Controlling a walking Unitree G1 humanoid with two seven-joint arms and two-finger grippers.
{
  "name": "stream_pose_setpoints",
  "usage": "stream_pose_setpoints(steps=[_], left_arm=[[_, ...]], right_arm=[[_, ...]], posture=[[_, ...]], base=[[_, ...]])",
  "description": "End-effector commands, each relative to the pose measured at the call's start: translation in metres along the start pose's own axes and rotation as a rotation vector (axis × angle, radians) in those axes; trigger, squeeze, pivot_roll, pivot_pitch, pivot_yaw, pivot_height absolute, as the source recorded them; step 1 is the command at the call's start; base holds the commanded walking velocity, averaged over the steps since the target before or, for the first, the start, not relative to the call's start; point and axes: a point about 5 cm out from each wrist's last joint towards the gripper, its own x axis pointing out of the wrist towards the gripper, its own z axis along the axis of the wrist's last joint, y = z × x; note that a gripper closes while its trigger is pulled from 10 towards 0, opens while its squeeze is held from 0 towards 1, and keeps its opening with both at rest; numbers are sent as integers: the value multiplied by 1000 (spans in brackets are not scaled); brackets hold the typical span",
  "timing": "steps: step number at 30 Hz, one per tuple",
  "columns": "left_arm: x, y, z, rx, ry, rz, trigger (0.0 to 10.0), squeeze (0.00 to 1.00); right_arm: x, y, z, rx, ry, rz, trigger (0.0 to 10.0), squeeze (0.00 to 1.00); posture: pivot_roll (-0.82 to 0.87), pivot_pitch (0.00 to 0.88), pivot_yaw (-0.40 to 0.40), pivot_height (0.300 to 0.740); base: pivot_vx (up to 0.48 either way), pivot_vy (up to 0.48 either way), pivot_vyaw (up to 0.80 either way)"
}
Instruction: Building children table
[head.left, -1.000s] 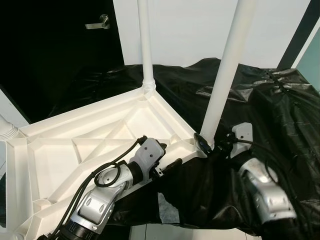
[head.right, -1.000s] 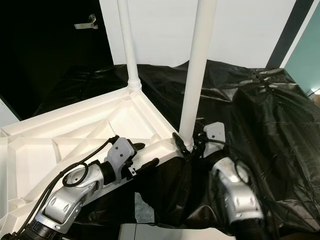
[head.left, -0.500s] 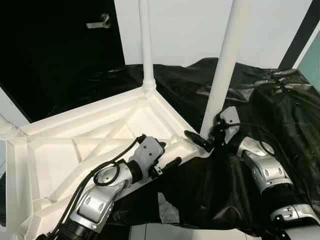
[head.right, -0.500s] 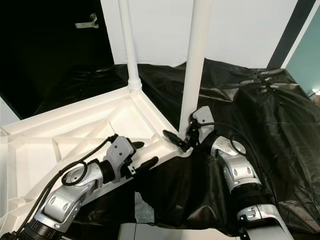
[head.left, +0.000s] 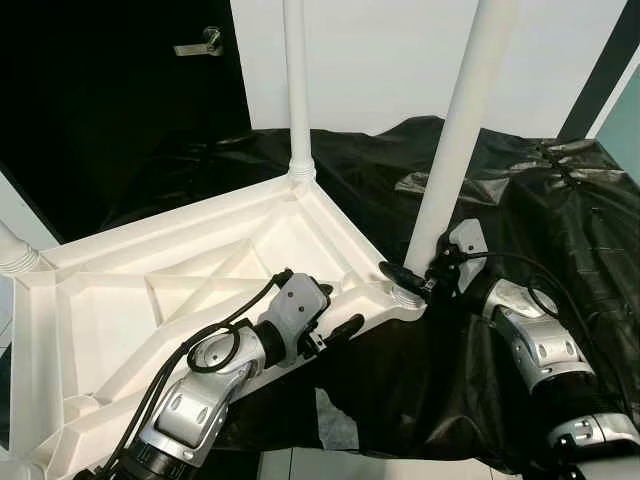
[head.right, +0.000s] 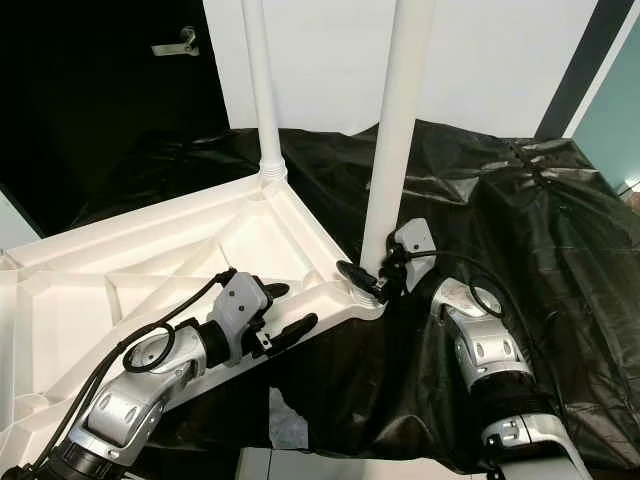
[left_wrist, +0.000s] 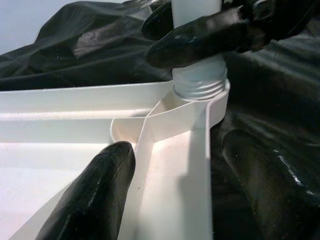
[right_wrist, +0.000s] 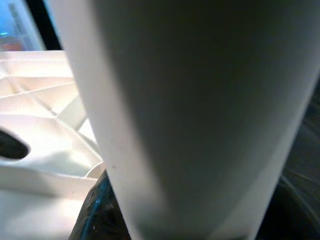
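Note:
A white plastic table top (head.left: 150, 290) lies upside down on a black sheet. One white leg (head.left: 297, 100) stands upright in its far corner. A second leg (head.left: 455, 150) stands in the near right corner socket (left_wrist: 200, 87). My right gripper (head.left: 412, 280) is shut around this leg just above its threaded base, and the leg (right_wrist: 190, 115) looms very close in the right wrist view. My left gripper (head.left: 340, 307) is open and straddles the table top's near rim (left_wrist: 170, 165), one finger (left_wrist: 95, 190) inside the rim and the other finger (left_wrist: 265, 185) outside over the sheet.
The black sheet (head.left: 560, 200) lies crumpled to the right and behind. A third leg (head.left: 15, 255) rises at the far left edge. A dark door with a handle (head.left: 200, 42) stands at the back left. A pale scrap (head.left: 335, 425) lies just inside the sheet's front edge.
My right wrist has turned about the leg's base, its finger swinging out to the left and back in beside the socket. The left gripper has stayed on the rim.

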Motion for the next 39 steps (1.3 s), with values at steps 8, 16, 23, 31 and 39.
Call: stream_pose_setpoints(steps=[8, 16, 23, 31, 39], left_arm=[[0, -2, -1, -6, 9, -50, 10000, 0], [0, -2, -2, -4, 11, -57, 10000, 0], [1, -3, -1, -5, 9, -61, 10000, 0], [1, -2, 0, -4, 6, -56, 10000, 0], [1, -3, -1, -4, 7, -53, 10000, 0]], right_arm=[[-5, 9, -20, 58, 110, -331, 10000, 0], [3, 39, -21, 131, 117, -576, 10000, 0], [9, 52, -10, 199, 62, -601, 10000, 0], [5, 51, -5, 208, 22, -570, 10000, 141], [-10, 44, -2, 177, -33, -398, 10000, 1000]], posture=[[-14, 0, -4, 740], [-14, 0, 2, 740], [-16, 0, 2, 740], [-11, 0, -2, 740], [-11, 0, -7, 740]], base=[[0, 0, 0], [0, 0, 0], [0, 0, 0], [0, 0, 0], [0, 0, 0]])
